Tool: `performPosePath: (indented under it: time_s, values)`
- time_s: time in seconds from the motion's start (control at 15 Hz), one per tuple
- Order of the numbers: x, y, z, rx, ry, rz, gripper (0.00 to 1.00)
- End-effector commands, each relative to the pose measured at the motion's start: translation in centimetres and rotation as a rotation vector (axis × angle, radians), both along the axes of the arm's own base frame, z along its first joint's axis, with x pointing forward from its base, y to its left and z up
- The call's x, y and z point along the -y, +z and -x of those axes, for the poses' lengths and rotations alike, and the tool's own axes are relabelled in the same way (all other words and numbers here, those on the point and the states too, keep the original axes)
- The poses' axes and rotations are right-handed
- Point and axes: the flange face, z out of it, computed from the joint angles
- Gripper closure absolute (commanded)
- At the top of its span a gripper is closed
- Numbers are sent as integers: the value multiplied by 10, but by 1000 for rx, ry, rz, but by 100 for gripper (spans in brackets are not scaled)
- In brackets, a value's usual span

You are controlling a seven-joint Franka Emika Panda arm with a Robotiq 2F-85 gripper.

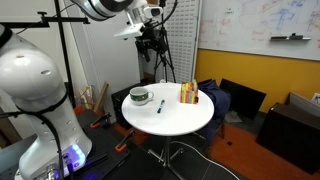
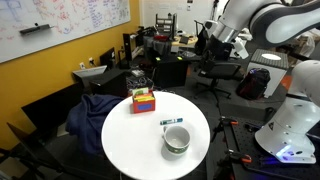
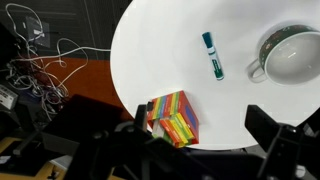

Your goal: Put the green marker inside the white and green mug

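The green marker [image 3: 212, 55] lies flat on the white table [image 3: 150, 50], well in from its edge and just beside the white and green mug [image 3: 290, 55], while the gripper [image 3: 205, 150] hangs above, jaws spread and empty, so grasping, carrying and dropping are all not yet done.

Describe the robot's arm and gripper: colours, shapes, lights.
The arm is glossy white, with thick rounded links and dark seams at the joints; a blue-violet light glows at its base. The gripper is black, and its two fingers look dark and blocky in the wrist view.
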Motion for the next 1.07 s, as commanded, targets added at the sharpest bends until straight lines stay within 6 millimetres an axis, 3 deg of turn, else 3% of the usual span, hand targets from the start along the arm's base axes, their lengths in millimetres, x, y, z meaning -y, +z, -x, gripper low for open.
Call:
performPosePath:
  time_s: [0.0, 0.53, 1.0]
  values:
    - [9, -22, -14, 2, 130, 9, 0]
    - [-7, -68, -52, 31, 278, 19, 0]
    - [-22, -110, -78, 59, 250, -26, 0]
